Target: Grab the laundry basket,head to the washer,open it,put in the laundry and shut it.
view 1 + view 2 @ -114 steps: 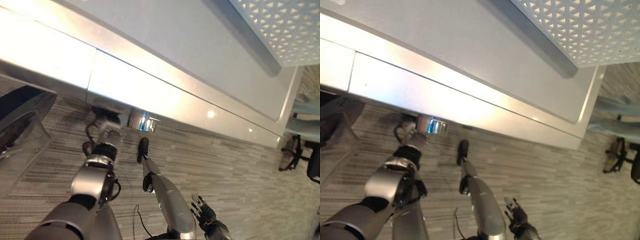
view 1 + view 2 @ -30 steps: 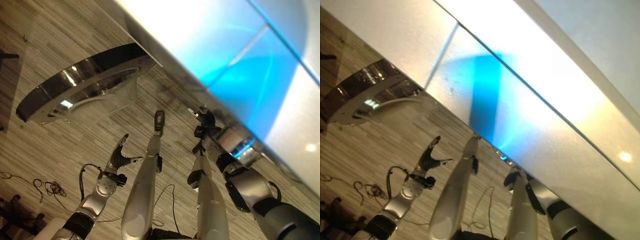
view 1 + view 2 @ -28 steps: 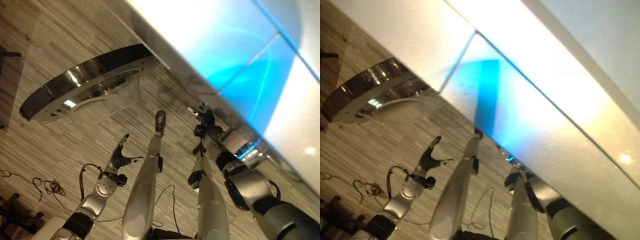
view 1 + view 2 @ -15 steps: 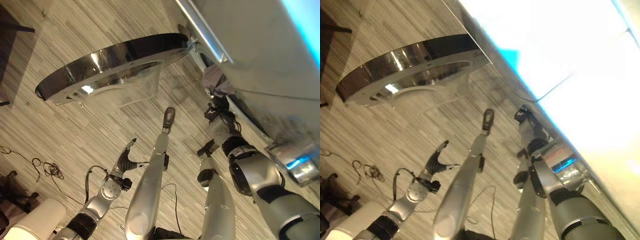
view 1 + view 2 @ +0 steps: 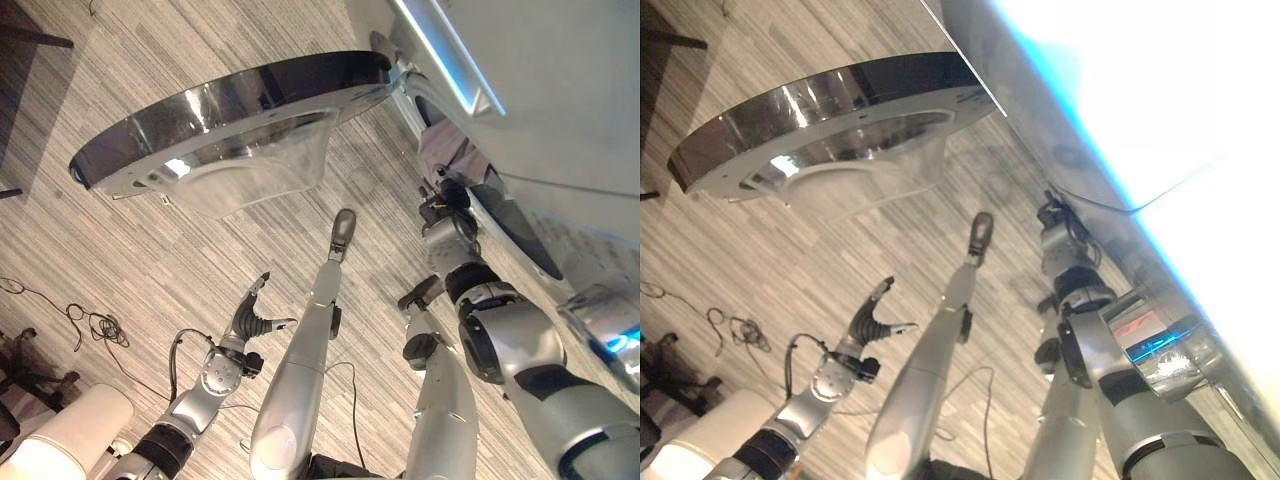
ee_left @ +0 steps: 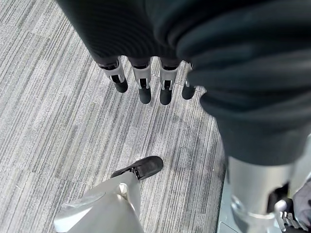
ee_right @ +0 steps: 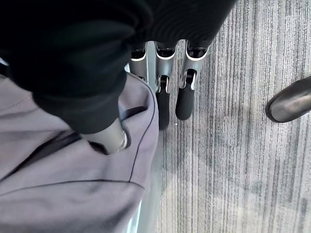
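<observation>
- While the washer (image 5: 560, 120) ran across the upper right of the head views, its round door (image 5: 235, 125) stood swung wide open toward the robot's left, above the striped carpet (image 5: 120, 250).
- A grey garment (image 5: 450, 155) lay bunched at the mouth of the drum, directly against the right hand (image 7: 167, 97), so that arm was plainly the nearer one.
- That hand's fingers were partly bent and slightly apart beside the cloth, its thumb (image 7: 109, 138) resting on the fabric, with no clear pinch.
- Well apart, the left hand (image 5: 250, 315) hung low with fingers loosely spread, holding nothing.
</observation>
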